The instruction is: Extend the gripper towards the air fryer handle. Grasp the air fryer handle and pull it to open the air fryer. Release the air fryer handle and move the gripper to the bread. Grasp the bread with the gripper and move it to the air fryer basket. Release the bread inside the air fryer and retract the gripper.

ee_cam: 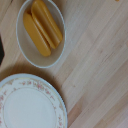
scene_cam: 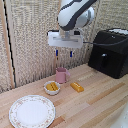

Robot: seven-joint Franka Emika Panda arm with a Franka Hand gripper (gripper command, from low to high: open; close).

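My gripper [scene_cam: 64,53] hangs in the air above the pink mug [scene_cam: 62,75], well to the exterior view's left of the air fryer [scene_cam: 110,52]. Its two blue-tipped fingers [scene_cam: 57,53] stand apart with nothing between them. The air fryer is shut, with its black handle [scene_cam: 103,61] upright on the front panel; the basket sits closed inside. The bread [scene_cam: 77,87], a small golden-brown stick, lies on the wooden table [scene_cam: 95,102] in front of the mug. The wrist view shows neither fingers, bread nor fryer.
A small white bowl [scene_cam: 52,88] [ee_cam: 40,32] holds yellow chunks beside the mug. A flowered white plate [scene_cam: 32,111] [ee_cam: 27,105] lies at the exterior view's front left. A woven screen backs the table.
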